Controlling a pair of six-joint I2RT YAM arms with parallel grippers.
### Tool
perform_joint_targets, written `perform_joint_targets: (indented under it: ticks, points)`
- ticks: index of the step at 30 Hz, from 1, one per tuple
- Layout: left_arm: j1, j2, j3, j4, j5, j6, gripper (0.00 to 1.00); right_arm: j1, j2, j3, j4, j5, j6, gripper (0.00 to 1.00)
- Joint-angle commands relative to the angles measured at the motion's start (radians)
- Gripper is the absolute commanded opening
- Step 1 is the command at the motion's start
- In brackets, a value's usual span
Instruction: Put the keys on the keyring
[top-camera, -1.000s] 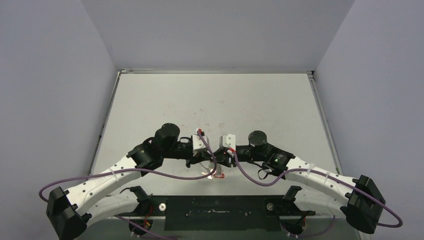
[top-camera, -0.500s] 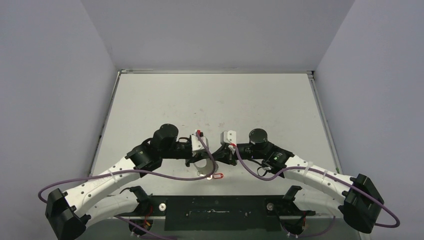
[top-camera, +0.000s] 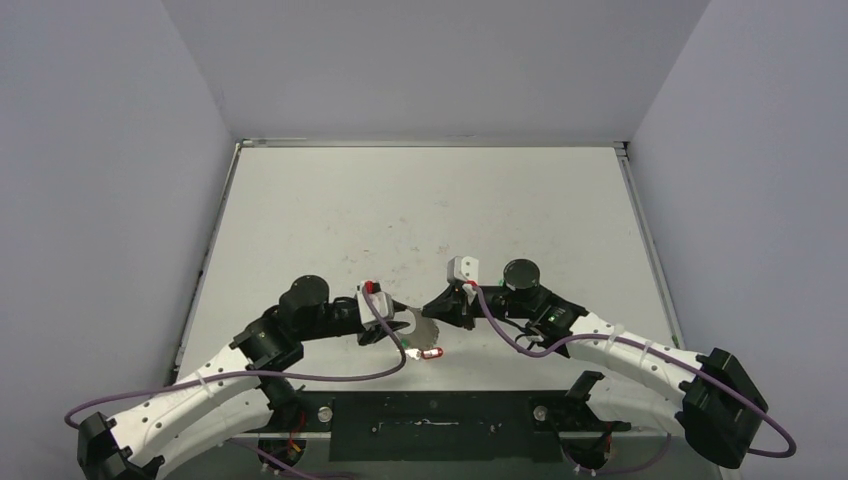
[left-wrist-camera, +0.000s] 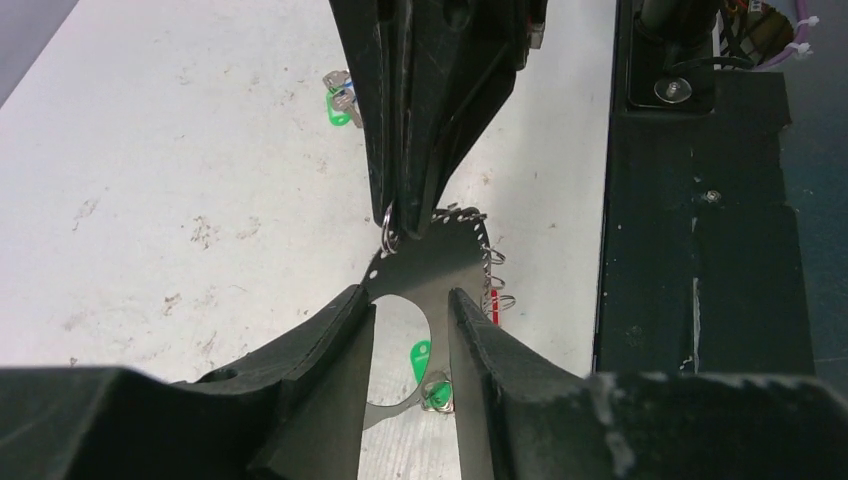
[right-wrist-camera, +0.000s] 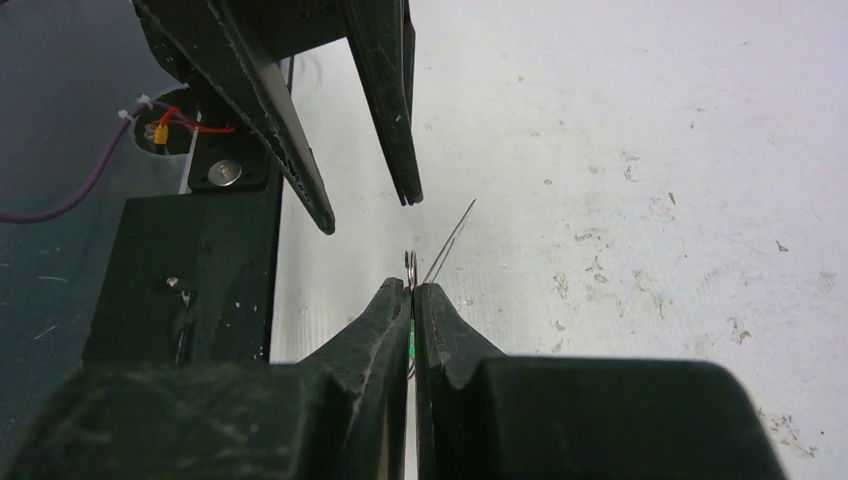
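R end effector (right-wrist-camera: 411, 288): fingers pressed together, clamped on rim of keyring (left-wrist-camera: 440, 265), right at one small wire loop (right-wrist-camera: 410, 263). Keyring is at near-centre of desk (top-camera: 420, 200), btwn the two arms, just far of the black base plate (top-camera: 430, 412). L end effector (left-wrist-camera: 410, 297): fingers apart, tips just beside the ring, not closed on it. A green-tag key (left-wrist-camera: 421, 358) shows through ring's opening btwn the L fingers; can't tell if it's attached. A red tag (top-camera: 432, 353) sits at ring's near edge. Also two more keys (left-wrist-camera: 340, 100), green + blue tags, lie on desk on the far side, well apart from ring.
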Motion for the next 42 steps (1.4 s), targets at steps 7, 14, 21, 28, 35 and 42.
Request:
perform_joint_targets:
  ticks: [7, 14, 21, 28, 35, 42]
  points:
    - [-0.008, -0.082, -0.259, 0.537, -0.016, -0.138, 0.35, -0.004, -0.026, -0.031, 0.192, -0.059, 0.036, 0.00]
    - [-0.008, -0.007, -0.295, 0.712, -0.002, -0.157, 0.22, -0.004, -0.029, -0.042, 0.204, -0.079, 0.043, 0.00]
    - [-0.007, 0.009, -0.290, 0.734, 0.016, -0.157, 0.23, -0.003, -0.025, -0.047, 0.213, -0.086, 0.043, 0.00]
    - [-0.007, 0.032, -0.285, 0.736, 0.020, -0.145, 0.15, -0.003, -0.014, -0.048, 0.228, -0.099, 0.053, 0.00]
    - [-0.007, 0.052, -0.254, 0.656, 0.036, -0.108, 0.19, -0.003, -0.011, -0.050, 0.243, -0.103, 0.065, 0.00]
    - [-0.009, 0.058, -0.247, 0.667, 0.051, -0.105, 0.05, -0.001, -0.001, -0.049, 0.243, -0.111, 0.064, 0.00]
